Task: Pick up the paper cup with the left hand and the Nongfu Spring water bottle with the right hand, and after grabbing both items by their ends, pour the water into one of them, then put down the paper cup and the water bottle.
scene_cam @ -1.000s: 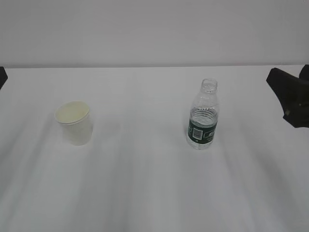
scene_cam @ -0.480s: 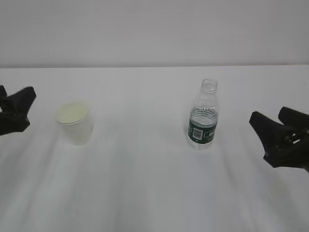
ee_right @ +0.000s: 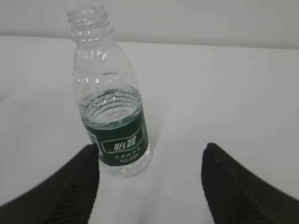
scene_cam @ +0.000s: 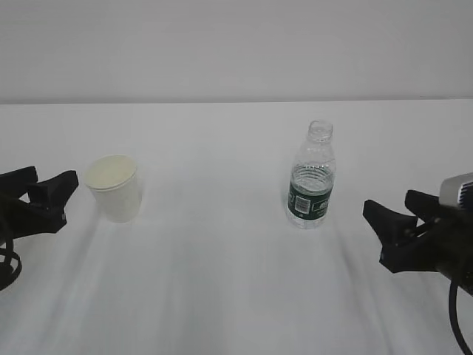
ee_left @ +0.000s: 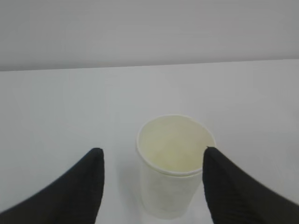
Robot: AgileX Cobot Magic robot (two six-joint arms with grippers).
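A: The paper cup (scene_cam: 114,188) stands upright on the white table (scene_cam: 222,281), left of centre. The left hand (scene_cam: 50,186) sits just left of it, jaws spread wide and holding nothing. In the left wrist view the fingers (ee_left: 81,186) flank the cup without touching it.

B: And on the right?

A: The water bottle (scene_cam: 311,179) stands uncapped, right of centre, with the water (ee_right: 112,108) reaching just above its green label. The right hand (scene_cam: 397,223) waits near the table's right side, also wide open and empty, a clear gap short of the bottle.

B: Room to move?

A: Bare tabletop lies between cup and bottle, and in front of both.
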